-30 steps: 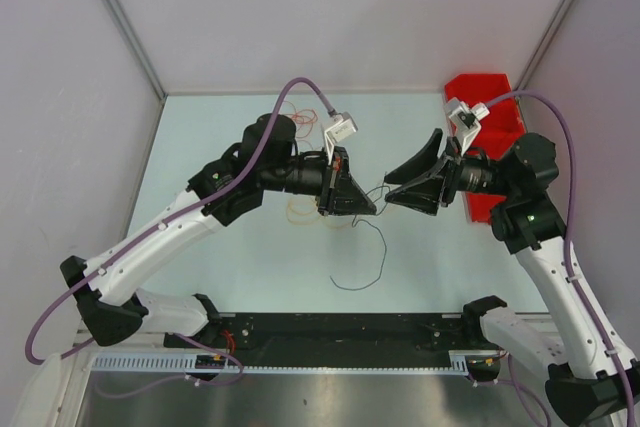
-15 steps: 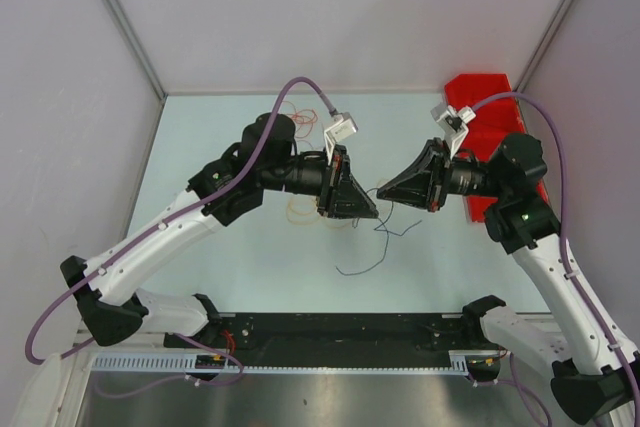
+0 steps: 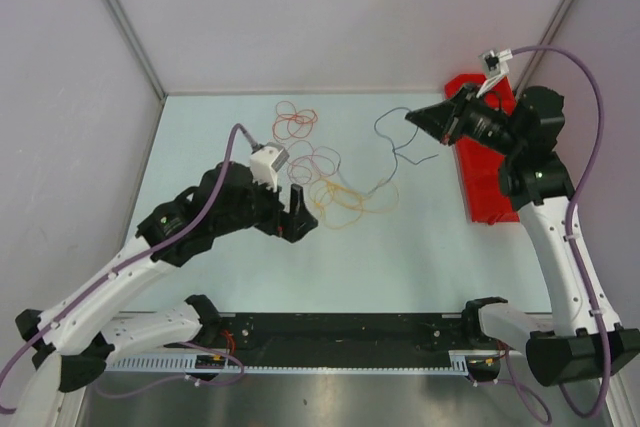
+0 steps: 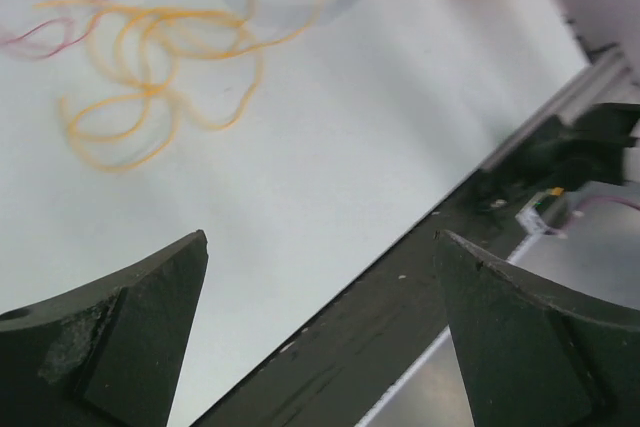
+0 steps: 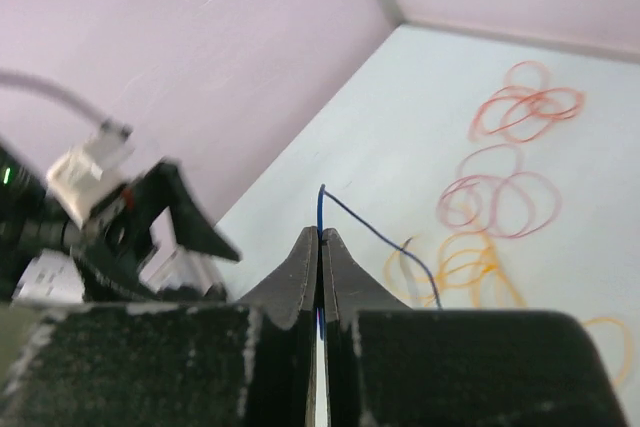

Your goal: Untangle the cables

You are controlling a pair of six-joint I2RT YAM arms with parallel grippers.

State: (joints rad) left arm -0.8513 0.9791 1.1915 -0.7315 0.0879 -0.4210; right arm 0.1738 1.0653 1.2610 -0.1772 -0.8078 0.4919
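The cables lie as loose loops on the pale table: red (image 3: 297, 125) at the far side, pinkish-brown (image 3: 320, 159) in the middle, orange-yellow (image 3: 345, 197) nearest. My right gripper (image 3: 409, 117) hangs above the table by the red bin, shut on the dark blue cable (image 3: 396, 147). That cable trails down-left to the orange loops. In the right wrist view the jaws (image 5: 320, 237) pinch the blue cable (image 5: 380, 237). My left gripper (image 3: 303, 215) stands open and empty, just left of the orange loops. Its wrist view shows the orange-yellow cable (image 4: 150, 57) ahead of the fingers (image 4: 120, 327).
A red bin (image 3: 490, 162) sits at the right wall, under and behind the right arm. A black rail (image 3: 340, 327) runs along the near edge of the table. Pale walls close in the left, back and right sides.
The left gripper opened, let go and drew back left toward the near edge. The right gripper shut on the dark blue cable and carried it up to the far right.
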